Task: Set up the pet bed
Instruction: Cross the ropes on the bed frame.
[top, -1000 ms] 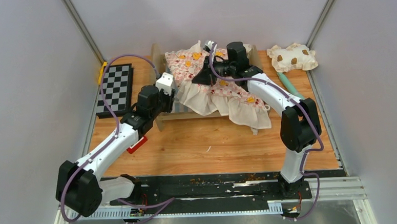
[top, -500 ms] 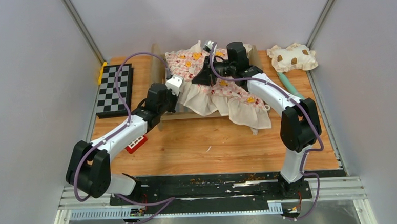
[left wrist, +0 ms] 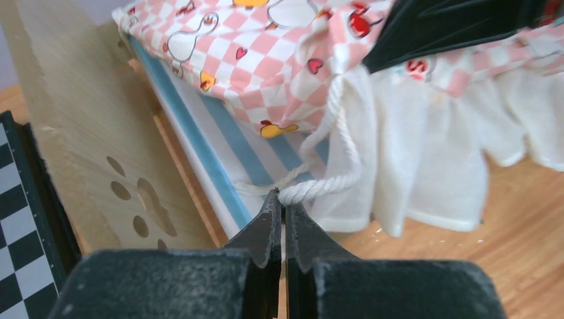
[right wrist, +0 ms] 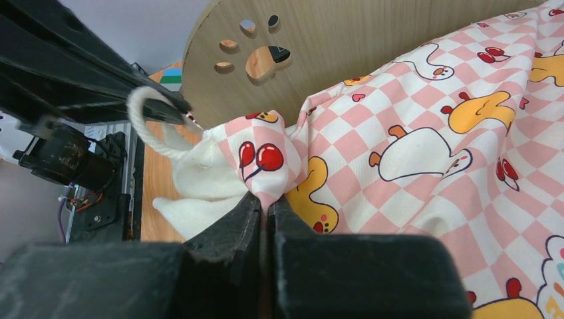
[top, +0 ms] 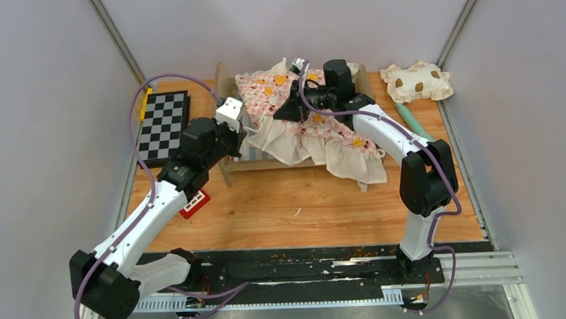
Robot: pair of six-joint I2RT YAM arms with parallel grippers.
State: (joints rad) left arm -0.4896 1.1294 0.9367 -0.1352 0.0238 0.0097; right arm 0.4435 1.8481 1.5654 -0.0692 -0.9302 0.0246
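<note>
The pet bed, a light-wood frame [top: 227, 162] with a paw-print headboard [left wrist: 86, 146] [right wrist: 319, 40] and a blue-and-white striped base [left wrist: 233, 143], stands at the back middle of the table. A pink checkered ruffled cushion [top: 304, 122] [left wrist: 266, 60] [right wrist: 432, 133] lies askew across it, its frill hanging over the front rail. My left gripper [top: 246, 132] [left wrist: 282, 199] is shut on the cushion's white cord loop [left wrist: 319, 186] [right wrist: 143, 119] at the headboard end. My right gripper [top: 285, 110] [right wrist: 266, 199] is shut on a pinched fold of the cushion's top.
A cream brown-spotted pillow [top: 416, 81] lies at the back right, with a teal stick [top: 412, 120] beside it. A black-and-white checkerboard [top: 163, 125] sits at the left edge. A small red block [top: 195, 204] lies under my left forearm.
My left gripper reached in to the cushion's left edge, closed on the white cord, and drew slightly back to the left. The right arm kept still.
</note>
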